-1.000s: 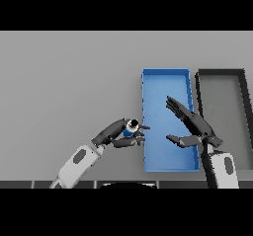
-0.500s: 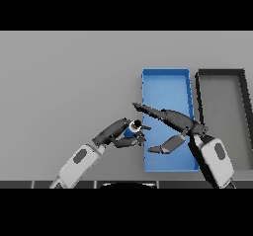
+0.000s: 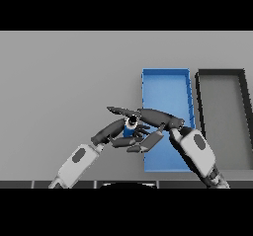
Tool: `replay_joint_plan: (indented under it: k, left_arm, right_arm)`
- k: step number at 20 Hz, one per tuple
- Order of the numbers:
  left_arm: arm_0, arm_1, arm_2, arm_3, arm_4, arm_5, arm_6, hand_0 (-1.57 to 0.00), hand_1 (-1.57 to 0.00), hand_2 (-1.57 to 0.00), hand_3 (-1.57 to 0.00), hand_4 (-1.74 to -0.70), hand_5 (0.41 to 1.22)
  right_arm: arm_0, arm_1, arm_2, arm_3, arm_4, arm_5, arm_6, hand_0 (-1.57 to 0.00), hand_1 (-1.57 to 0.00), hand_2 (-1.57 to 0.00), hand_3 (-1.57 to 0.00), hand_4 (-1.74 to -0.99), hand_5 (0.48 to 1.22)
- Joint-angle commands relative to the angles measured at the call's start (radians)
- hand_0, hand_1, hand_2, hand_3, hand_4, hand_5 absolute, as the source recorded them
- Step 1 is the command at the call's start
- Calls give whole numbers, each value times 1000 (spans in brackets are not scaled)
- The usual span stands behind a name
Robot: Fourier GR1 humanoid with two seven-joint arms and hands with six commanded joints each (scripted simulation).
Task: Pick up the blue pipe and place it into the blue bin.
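Blue pipe [image 3: 130, 128] just left of blue bin [image 3: 166, 82], off the grey surface [image 3: 64, 82], gripped in curled left robot hand [image 3: 118, 133]; right robot hand [image 3: 148, 119] with straight relaxed fingers reaching over it; black bin [image 3: 221, 75] right of blue bin.

Sorting bench: grey table [image 3: 59, 82]; two bins

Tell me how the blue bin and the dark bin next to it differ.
The blue bin is bright blue, while the dark bin has black walls and a grey floor. The blue bin lies nearer the table's middle; the dark bin sits to its right. The right hand reaches across the blue bin's lower part; its forearm overlaps the dark bin's lower-left corner. Both are open-topped rectangular trays, side by side.
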Motion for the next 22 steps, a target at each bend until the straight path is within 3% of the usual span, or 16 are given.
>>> replay_joint_plan:
  k: [1,2,3,4,5,6,8,10,12,13,14,16,19,20,21,22]
  left_arm:
    - [-3,-9,0,19,-3,1,-7,-1571,-1571,-1571,-1557,-1473,1221]
    - [-1,-22,-6,14,-6,9,14,-1571,-1571,-1571,-1560,-1525,1221]
    - [-10,-24,-1,15,-11,7,10,-1571,-1571,-1571,-1284,-1568,1221]
    - [-1,-4,-6,7,-40,16,46,-1571,-1571,-1571,-1190,-1603,1221]
    - [-15,19,-19,2,-80,14,88,-1571,-1527,-1571,-1119,-1630,1221]
    - [-11,14,-16,-16,-78,23,97,-1571,-1536,-1571,-1121,-1647,1221]
    - [-1,0,-9,-10,-77,22,56,-1571,-1548,-1571,-1283,-1680,1221]
    - [3,-29,3,-14,-48,-1,48,-1571,-1557,-1571,-1386,-1702,1221]
    - [29,-40,15,-13,-34,-19,38,-1571,-1562,-1571,-1453,-1716,1221]
    - [31,-49,22,-19,-41,-20,60,-1571,-1564,-1571,-1477,-1720,1221]
    - [34,-50,20,-16,-59,-22,49,-1571,-1565,-1571,-1495,-1723,1221]
    - [34,-56,27,-28,-65,-31,82,-1571,-1567,-1571,-1523,-1727,1221]
    - [33,-49,49,-18,-66,-57,53,-1571,-1569,-1571,-1546,-1729,1221]
    - [28,-56,51,-16,-68,-56,51,-1571,-1569,-1571,-1442,-1724,1221]
    - [27,-53,49,-11,-84,-65,25,-1569,-1513,-1458,-1468,-1656,1221]
    - [31,-42,49,-21,-110,-71,32,-1307,-1239,-1188,-1203,-1542,1221]
  right_arm:
    - [-20,22,14,11,0,-8,28,1,1,-9,1,-1210,498]
    - [-42,32,15,35,0,2,32,-17,-34,-54,-26,-1236,493]
    - [-71,46,17,56,3,1,41,-107,-140,-160,-116,-1291,483]
    - [-71,42,17,64,12,18,25,-264,-299,-308,-252,-1348,477]
    - [-89,46,14,74,12,27,21,-475,-487,-492,-516,-1365,477]
    - [-108,54,20,80,-5,28,20,-694,-704,-708,-659,-1433,486]
    - [-115,70,36,82,-34,18,5,-1010,-1016,-1019,-880,-1527,570]
    - [-121,83,46,84,-59,-19,-28,-1212,-1216,-1218,-1128,-1474,755]
    - [-114,69,55,92,-43,-19,-73,-1341,-1344,-1345,-1288,-1445,923]
    - [-108,50,63,81,-9,-7,-121,-1387,-1389,-1390,-1344,-1438,982]
    - [-119,50,78,81,10,0,-126,-1424,-1425,-1426,-1390,-1435,1030]
    - [-121,20,82,79,9,14,-162,-1477,-1478,-1478,-1455,-1445,1099]
    - [-122,24,91,78,-42,-7,-136,-1523,-1523,-1524,-1512,-1470,1158]
    - [-126,28,89,84,-54,-18,-138,-1532,-1533,-1533,-1523,-1475,1171]
    - [-109,22,97,60,-53,-29,-141,-1540,-1540,-1541,-1533,-1478,1181]
    - [-110,15,94,74,-47,-32,-159,-1546,-1547,-1547,-1541,-1481,1189]
